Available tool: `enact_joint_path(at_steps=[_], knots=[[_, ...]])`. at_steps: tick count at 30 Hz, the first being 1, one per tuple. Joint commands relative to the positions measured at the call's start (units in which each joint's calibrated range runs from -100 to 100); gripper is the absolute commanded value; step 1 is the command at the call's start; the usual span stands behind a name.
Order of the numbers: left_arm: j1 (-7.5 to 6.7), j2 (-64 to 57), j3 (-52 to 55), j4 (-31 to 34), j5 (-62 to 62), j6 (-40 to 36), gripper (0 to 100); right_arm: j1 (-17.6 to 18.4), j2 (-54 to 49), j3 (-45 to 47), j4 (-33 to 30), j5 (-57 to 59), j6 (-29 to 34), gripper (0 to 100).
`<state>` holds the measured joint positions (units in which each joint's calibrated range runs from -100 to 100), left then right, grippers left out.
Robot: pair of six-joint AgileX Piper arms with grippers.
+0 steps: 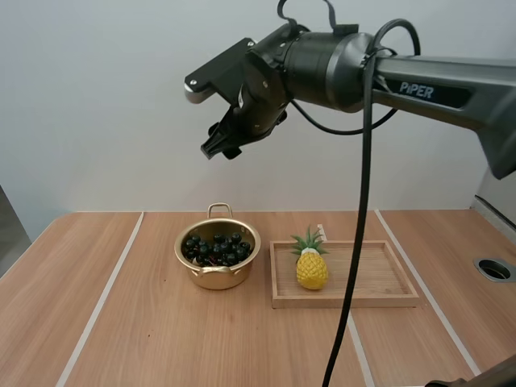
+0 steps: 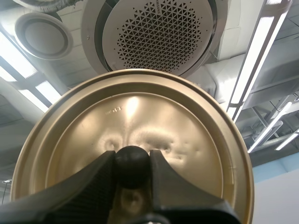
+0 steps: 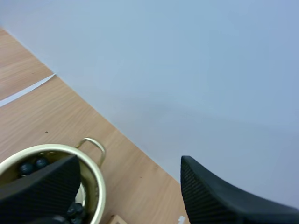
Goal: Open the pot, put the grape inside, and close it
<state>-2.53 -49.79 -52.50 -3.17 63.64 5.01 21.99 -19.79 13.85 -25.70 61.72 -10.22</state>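
The golden pot [image 1: 211, 278] stands uncovered on the table, left of centre, with a dark bunch of grapes [image 1: 216, 250] inside it. High above the pot hangs my right gripper [image 1: 220, 145], open and holding nothing. From the right wrist view its fingers stand wide apart [image 3: 128, 175] over the pot's rim [image 3: 96, 182], with grapes [image 3: 28, 166] showing inside. My left gripper [image 2: 132, 163] is shut on the black knob [image 2: 132, 161] of the golden lid [image 2: 140, 112], whose top faces the camera.
A wooden tray [image 1: 379, 282] lies right of the pot, with a yellow toy pineapple [image 1: 311, 268] on its left part. A round hole [image 1: 493, 269] sits in the table at the far right. White seams cross the tabletop.
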Motion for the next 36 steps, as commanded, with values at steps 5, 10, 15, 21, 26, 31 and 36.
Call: enact_joint_path(at_steps=[5, 10, 15, 21, 26, 31, 36], knots=[[-0.11, 3.15, 0.19, 0.12, 7.44, -0.03, 0, -5.60, -6.32, 0.32, -2.35, -2.78, 3.32, 100], [-0.11, 5.41, 0.19, 0.85, 12.08, -0.03, 0, -9.36, -11.77, 0.32, -2.74, -9.09, 3.82, 100], [-0.11, 7.27, 0.36, 1.29, 16.45, -0.03, 0, -12.36, -17.18, 0.32, -3.09, -12.58, 6.72, 100], [-0.11, 10.36, 0.36, 1.92, 21.34, -1.67, 0, -16.13, -22.36, 0.32, -4.15, -12.73, 9.11, 100], [-0.11, 13.33, 0.36, 2.15, 26.44, -2.34, 0, -18.36, -25.47, 0.32, -3.95, -12.17, 9.11, 100], [-0.11, 16.75, 0.36, 2.15, 31.81, -4.32, 0, -18.65, -27.75, 0.32, -3.04, -7.15, 9.54, 100], [-0.11, 21.29, 0.36, 2.15, 35.96, -7.02, 0, -18.65, -27.88, 0.32, -3.04, 0.72, 10.22, 100]])
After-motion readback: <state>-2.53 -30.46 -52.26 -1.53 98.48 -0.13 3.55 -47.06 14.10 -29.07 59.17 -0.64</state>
